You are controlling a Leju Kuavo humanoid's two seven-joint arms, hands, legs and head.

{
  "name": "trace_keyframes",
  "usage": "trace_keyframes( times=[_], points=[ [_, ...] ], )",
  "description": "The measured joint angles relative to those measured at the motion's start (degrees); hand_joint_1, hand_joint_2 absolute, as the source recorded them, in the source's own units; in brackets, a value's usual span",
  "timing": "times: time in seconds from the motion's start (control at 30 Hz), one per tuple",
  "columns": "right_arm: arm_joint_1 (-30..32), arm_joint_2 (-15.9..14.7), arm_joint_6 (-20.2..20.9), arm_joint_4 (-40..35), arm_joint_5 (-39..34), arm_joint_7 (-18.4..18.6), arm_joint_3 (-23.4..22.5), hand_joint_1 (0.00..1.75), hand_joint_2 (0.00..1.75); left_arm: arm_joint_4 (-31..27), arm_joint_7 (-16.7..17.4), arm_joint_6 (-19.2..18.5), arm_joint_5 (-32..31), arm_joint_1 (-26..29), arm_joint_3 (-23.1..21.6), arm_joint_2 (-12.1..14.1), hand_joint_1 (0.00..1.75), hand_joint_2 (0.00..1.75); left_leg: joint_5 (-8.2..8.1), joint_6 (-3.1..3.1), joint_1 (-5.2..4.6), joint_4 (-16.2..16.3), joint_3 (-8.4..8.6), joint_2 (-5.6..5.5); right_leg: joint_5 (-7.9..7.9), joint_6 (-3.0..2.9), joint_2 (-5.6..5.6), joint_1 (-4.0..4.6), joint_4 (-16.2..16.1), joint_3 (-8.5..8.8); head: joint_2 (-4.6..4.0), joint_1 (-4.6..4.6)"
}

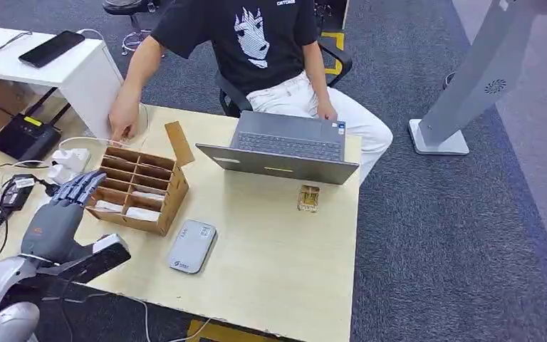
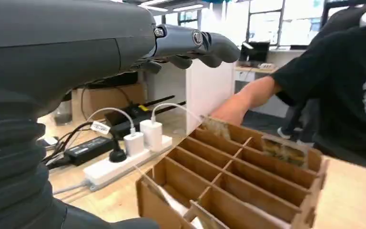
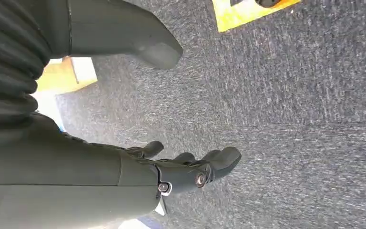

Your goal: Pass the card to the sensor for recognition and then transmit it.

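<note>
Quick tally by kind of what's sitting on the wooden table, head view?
Cardboard divider box: 1
Laptop: 1
Grey card reader: 1
Small clear amber item: 1
White power strip: 1
Black power adapter: 1
Black router-like device: 1
Total: at least 7

At lower left of the head view, the left hand (image 1: 60, 214) is dark grey with segmented fingers and a small orange mark on its back, on a silver arm (image 1: 0, 285). In its wrist view, the right hand (image 3: 138, 176) has a ribbed grey cover (image 3: 5, 62), a thick grey thumb (image 3: 138, 38) and round silver screws.
</note>
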Motion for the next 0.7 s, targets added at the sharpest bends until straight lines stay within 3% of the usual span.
trace_keyframes(
  times=[0.3, 0.7],
  points=[
    [0.0, 0.0, 0.6, 0.0, 1.0, 0.3, 0.0, 0.0, 1.75, 7.9, 0.8, 0.3, -3.1, -3.6, -0.2, -1.3, 0.0, 1.75, 0.0, 0.0, -0.02, 0.0, -0.01, 0.01, 0.01, 0.0, -0.01, -0.01, 0.0, -0.01, -0.02, 0.0],
    [-0.2, 0.0, 1.5, 0.0, 2.3, 0.0, 0.2, 0.0, 1.75, 16.2, 0.1, 1.5, -4.1, -7.6, -3.3, -5.7, 0.0, 1.75, 0.0, 0.0, -0.01, 0.0, 0.0, 0.03, 0.02, -0.02, 0.03, -0.01, 0.0, -0.02, 0.0, 0.02]
  ],
)
